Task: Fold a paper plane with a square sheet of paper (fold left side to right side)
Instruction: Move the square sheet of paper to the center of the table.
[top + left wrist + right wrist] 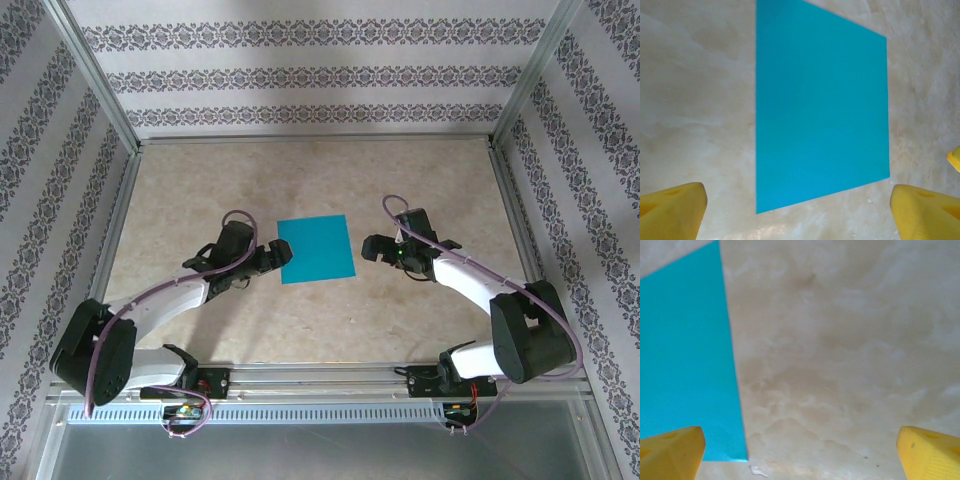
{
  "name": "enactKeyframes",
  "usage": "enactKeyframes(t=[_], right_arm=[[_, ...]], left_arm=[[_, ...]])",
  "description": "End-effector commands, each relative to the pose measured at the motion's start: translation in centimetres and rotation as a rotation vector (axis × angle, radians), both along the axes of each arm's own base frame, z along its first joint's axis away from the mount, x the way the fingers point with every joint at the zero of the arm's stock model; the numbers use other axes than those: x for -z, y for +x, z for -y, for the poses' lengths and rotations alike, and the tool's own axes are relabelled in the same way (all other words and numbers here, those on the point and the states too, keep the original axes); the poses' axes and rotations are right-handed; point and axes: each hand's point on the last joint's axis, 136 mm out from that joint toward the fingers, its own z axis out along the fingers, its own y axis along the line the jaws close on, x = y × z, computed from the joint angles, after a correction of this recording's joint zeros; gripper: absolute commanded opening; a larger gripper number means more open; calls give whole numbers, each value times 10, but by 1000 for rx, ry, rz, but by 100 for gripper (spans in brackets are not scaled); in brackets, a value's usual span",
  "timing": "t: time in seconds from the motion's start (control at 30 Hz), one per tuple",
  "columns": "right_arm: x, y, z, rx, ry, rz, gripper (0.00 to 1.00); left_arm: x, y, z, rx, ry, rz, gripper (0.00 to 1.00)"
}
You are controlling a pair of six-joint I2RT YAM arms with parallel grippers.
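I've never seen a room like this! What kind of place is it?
Probably a robot test booth. A table is boxed in by a metal frame and patterned walls, and a left arm and right arm are bolted at its near edge.

- No text, label, brand, number or sign can be read on anything here.
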Motion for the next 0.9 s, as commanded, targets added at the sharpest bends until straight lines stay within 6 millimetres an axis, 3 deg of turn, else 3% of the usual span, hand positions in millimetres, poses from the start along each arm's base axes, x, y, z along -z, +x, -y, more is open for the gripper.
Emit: enactKeyframes(t=[0.0, 0.3, 0.53, 0.7, 0.87], right_arm=[[4, -4, 4, -20, -26, 2, 98], [9, 4, -7, -55, -23, -9, 98], [-1, 21, -22, -91, -30, 16, 98], [-10, 38, -39, -136, -40, 34, 98], [-14, 55, -53, -166, -40, 43, 98]], left_arm=[[-7, 6, 27, 47, -38, 10, 91], [10, 31, 58, 83, -60, -1, 81], [34, 45, 71, 101, -46, -39, 76], [58, 39, 71, 112, -32, -102, 73], [83, 18, 71, 137, -20, -184, 68]])
